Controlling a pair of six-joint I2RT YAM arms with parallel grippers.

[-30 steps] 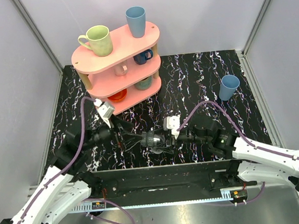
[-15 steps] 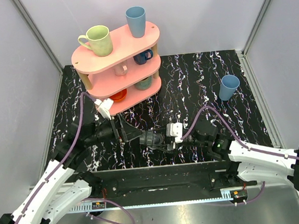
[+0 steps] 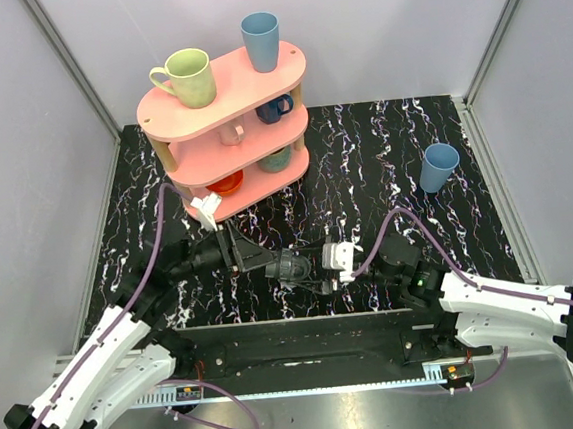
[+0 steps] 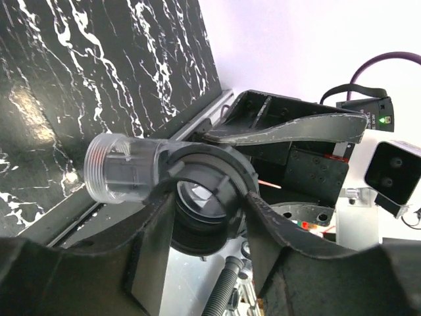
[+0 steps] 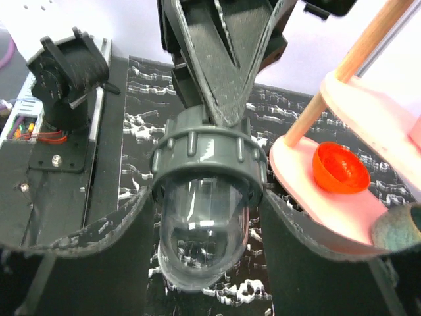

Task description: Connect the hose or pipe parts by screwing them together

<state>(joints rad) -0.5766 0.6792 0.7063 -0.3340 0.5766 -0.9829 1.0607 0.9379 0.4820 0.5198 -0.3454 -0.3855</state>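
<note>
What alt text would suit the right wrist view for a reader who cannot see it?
A clear domed fitting wearing a grey ribbed collar sits between the right gripper's jaws, with the left gripper's jaws on the collar from above. Behind lie the black marbled table and, at right, a pink shelf with an orange bowl.

Dark collar [image 4: 217,161] between left end effector [image 4: 209,212] fingers [image 4: 154,253], clear fitting [image 4: 122,172] against it.
</note>
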